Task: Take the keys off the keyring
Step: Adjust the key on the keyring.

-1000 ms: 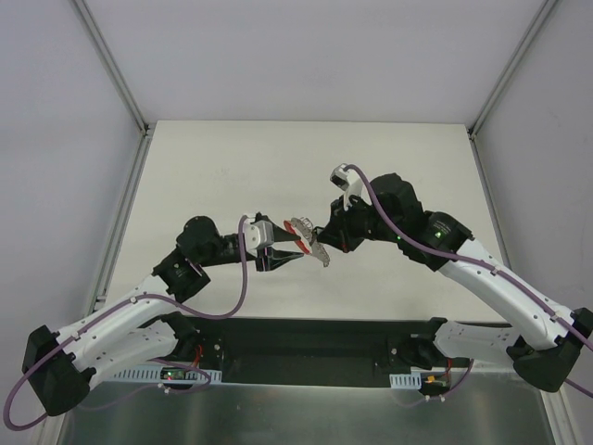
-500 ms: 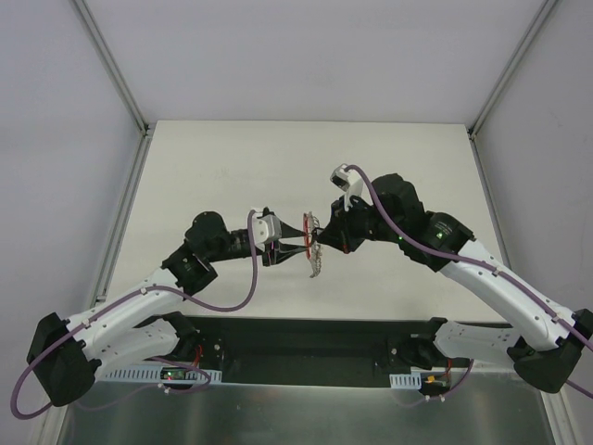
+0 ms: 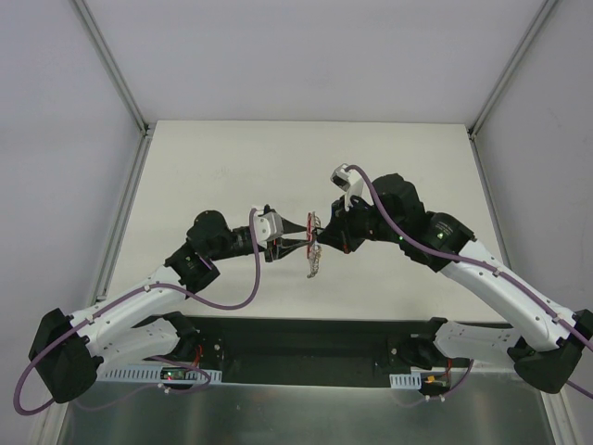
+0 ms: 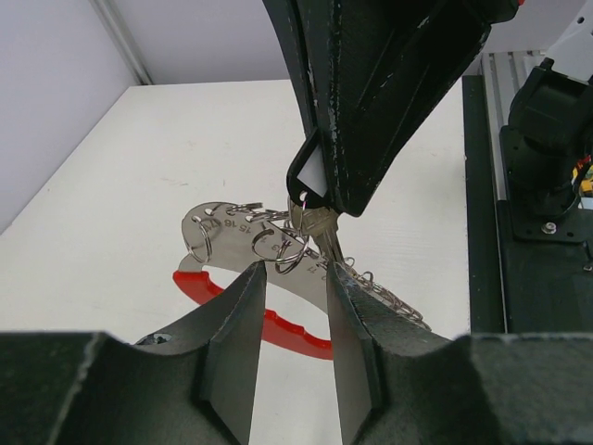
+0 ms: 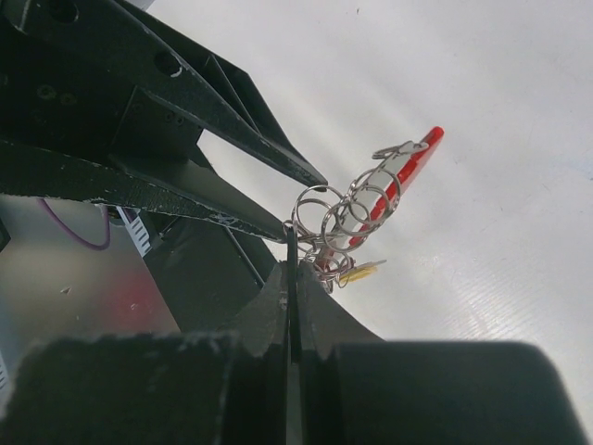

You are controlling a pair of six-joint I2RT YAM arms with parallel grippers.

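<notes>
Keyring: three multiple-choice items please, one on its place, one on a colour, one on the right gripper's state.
1. Where is the keyring?
A) beside the left arm's base
B) in the air between the two grippers
C) against the far wall

2. Its plastic piece is:
A) blue
B) green
C) red

3. The right gripper has its jaws:
A) shut on the keyring
B) wide open
C) out of view

Answers:
1 B: the top view shows it hanging between the left gripper and the right one.
2 C: both wrist views show red.
3 A: its fingers meet at the rings.
</notes>
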